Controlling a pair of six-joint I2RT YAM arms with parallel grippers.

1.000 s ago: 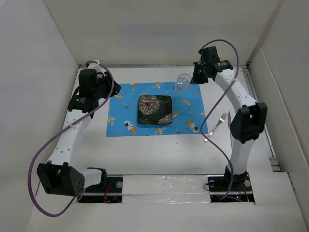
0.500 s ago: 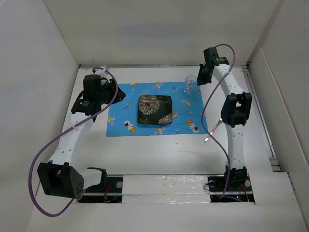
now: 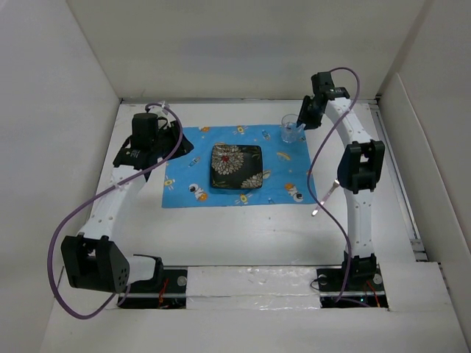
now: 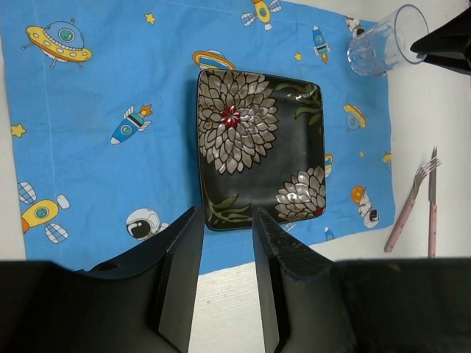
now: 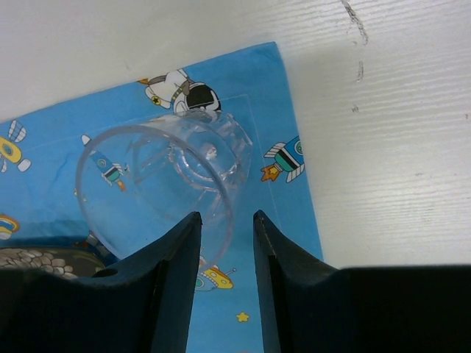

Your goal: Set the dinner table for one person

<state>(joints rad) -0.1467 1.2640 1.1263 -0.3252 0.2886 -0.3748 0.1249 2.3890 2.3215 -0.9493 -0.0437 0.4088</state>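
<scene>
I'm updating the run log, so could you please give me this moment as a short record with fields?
mat: blue cartoon-print cloth, flat on the dinner table
plate: dark, square, floral, centred on the mat
glass: clear, upright on the mat's far right corner
fork and knife: side by side on the table, right of the mat
left gripper: above the mat's left side, fingers slightly apart, nothing between them
right gripper: at the glass, part of its rim between the fingers; grip unclear
</scene>
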